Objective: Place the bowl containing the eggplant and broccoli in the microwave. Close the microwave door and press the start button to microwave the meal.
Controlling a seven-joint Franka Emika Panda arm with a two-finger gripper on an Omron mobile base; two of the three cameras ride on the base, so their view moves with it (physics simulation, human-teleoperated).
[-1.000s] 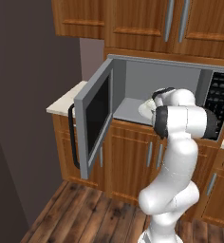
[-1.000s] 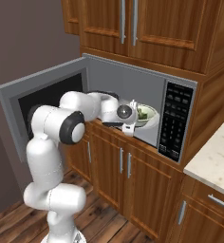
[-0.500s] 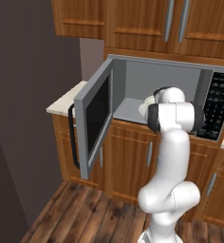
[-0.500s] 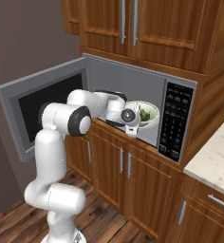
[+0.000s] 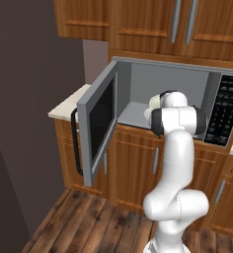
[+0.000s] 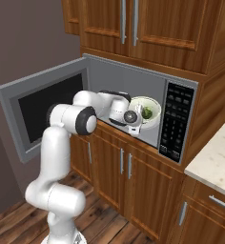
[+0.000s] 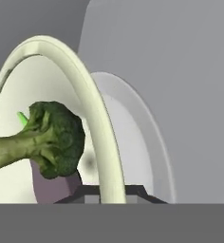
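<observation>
Left base view: microwave door [image 5: 99,126] hangs open center-left, arm reaching into the microwave [image 5: 187,84]. Right base view: end effector [image 6: 135,125] clamped on the bowl [image 6: 148,102] rim, mid-frame inside the cavity. Hand view: broccoli [image 7: 47,140] lower left, purple eggplant [image 7: 54,186] beneath it

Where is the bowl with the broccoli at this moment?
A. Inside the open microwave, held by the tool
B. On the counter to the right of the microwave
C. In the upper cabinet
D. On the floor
A: the bowl sits within the microwave cavity, its rim gripped by the tool.
</observation>
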